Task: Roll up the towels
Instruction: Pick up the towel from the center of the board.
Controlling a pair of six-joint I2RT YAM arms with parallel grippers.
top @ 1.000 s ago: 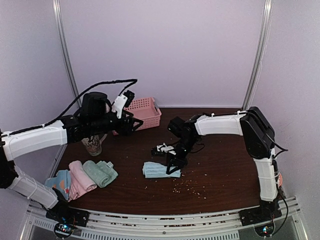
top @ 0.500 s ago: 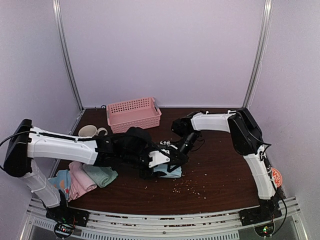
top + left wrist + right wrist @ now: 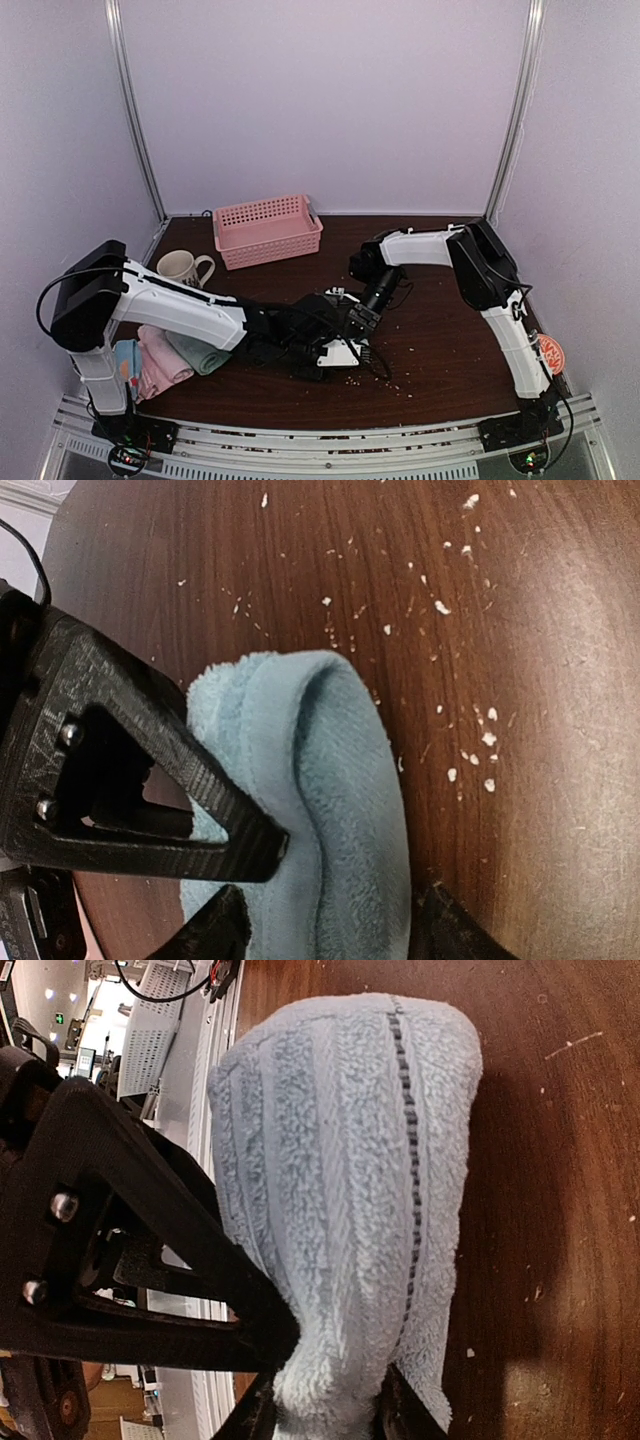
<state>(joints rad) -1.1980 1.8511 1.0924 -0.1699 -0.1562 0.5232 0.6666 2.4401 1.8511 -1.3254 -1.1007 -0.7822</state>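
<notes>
My left gripper (image 3: pixel 330 935) straddles one end of the light blue towel (image 3: pixel 300 780), squeezing or not I can't tell, while my right gripper (image 3: pixel 325 1410) pinches the plush, ribbed bundle, I reckon to stop it unrolling, well in front of the perforated pink basket (image 3: pixel 268 240).

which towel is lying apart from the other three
The plain light blue towel, alone in the middle and pinched in the right pincer. The dotted blue towel, pink towel and green towel sit bunched together off to its left.
</notes>
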